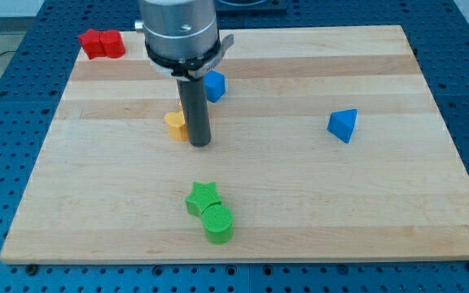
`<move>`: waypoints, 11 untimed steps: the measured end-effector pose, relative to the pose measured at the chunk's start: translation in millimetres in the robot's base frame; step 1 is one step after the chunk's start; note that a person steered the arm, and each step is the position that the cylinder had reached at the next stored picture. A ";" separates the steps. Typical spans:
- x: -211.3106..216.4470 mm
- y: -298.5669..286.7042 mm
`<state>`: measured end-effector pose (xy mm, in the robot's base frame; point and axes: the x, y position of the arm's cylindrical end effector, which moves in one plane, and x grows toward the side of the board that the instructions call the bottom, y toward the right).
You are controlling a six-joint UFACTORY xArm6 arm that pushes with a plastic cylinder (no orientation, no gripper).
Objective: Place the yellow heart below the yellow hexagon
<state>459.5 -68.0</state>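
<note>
1. Nearest you sat the green cylinder, touching the green star.
2. Your tip stood touching the yellow block's right side; its shape was hidden.
3. No jaws: just a plain rod.

My tip touching yellow block, green star below

The board is pale wood, smooth, with long grain stripes. The rod looks dark and matt, under a shiny grey metal part. The green star looks like plain matt plastic.
</note>
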 end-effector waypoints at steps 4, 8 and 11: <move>-25.3 5.8; -11.4 -104.9; -33.3 -29.1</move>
<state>426.2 -97.1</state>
